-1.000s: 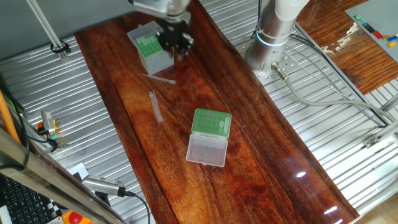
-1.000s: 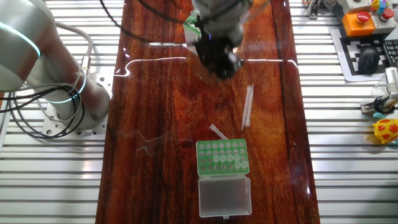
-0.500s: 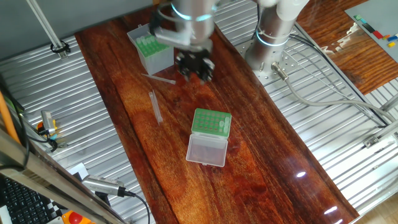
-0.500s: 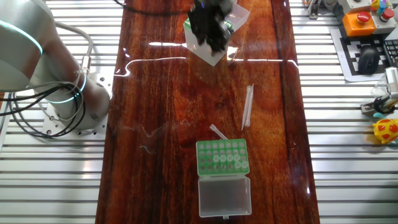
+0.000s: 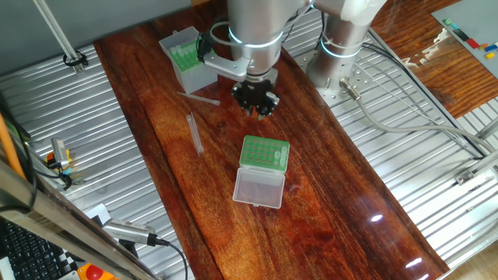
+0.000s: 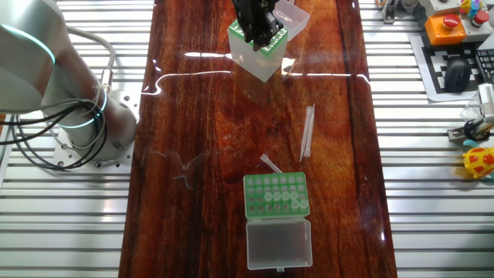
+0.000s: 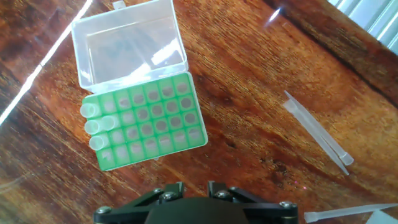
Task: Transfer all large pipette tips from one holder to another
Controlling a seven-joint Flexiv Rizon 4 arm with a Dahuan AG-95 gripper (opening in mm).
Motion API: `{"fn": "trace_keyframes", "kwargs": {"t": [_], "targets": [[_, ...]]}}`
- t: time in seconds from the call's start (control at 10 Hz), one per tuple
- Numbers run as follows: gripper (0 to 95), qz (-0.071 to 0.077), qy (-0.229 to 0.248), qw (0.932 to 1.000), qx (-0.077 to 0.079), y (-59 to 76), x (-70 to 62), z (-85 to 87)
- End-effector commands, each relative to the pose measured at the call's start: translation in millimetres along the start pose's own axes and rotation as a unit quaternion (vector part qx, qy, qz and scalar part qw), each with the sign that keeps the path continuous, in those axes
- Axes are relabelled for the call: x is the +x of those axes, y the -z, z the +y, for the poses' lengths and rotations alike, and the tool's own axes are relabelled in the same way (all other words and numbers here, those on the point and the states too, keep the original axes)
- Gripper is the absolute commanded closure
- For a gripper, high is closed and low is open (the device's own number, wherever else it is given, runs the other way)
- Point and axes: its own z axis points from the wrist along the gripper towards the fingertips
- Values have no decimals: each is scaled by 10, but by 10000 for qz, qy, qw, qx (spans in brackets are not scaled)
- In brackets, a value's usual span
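Moving: my gripper (image 5: 255,99) has left the box (image 5: 189,58), where it was a second ago, and now hangs between the box and the rack (image 5: 264,153).
Meaning: I judge one trip to the box is over and I am heading back for another tip; the task is far from done.
Hand: only the finger roots show in the hand view, and the fixed views blur them. I cannot tell how far open it is, and I see nothing in it.
Tips: three tips (image 7: 92,126) stand in the rack's end column, and its lid (image 7: 127,40) lies folded back.
Strays: loose tips (image 5: 194,132) lie flat on the table (image 5: 342,202), unmoved over this second, one of them right beside the box.
Hand view only: it gives the count of tips left and the many bare holes.
Fixed views only: they show the box, and how near the gripper is to the rack. From one side it overlaps the rack; from the other it stands clear of it.
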Motion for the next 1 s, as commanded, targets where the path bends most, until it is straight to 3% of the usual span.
{"fn": "trace_keyframes", "kwargs": {"t": [0.1,0.3,0.5,0.6,0.8,0.9,1.0], "targets": [[570,92,266,9996,-84,-39,-324,387],[570,138,71,9998,-81,-88,-451,576],[570,99,103,9999,-85,-83,-446,570],[760,55,256,9996,-118,-83,-446,570],[760,-88,300,9993,-220,-83,-446,570],[570,-125,210,9994,-247,-83,-446,570],[570,-129,107,9996,-218,-96,-447,611]]}}
